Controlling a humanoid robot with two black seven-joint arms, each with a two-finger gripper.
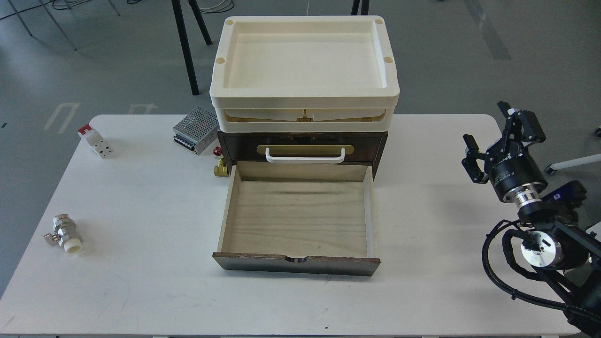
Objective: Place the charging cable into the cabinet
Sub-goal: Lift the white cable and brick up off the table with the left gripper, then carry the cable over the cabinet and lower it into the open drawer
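The cabinet (380, 148) stands at the middle back of the white table, dark brown, with a white handle (305, 155) on a brass plate. Its pale wood drawer (227, 220) is pulled out toward me and holds nothing I can see. Cream trays (305, 96) are stacked on top. The charging cable is out of view. My left gripper and arm are out of view. My right gripper (493, 138) is open and empty, raised over the table's right edge, well right of the cabinet.
A perforated metal power supply box (197, 129) and a brass valve (220, 168) sit left of the cabinet. A small white block with a red tab (95, 140) lies at the far left back. A silver valve (63, 233) lies at the left front.
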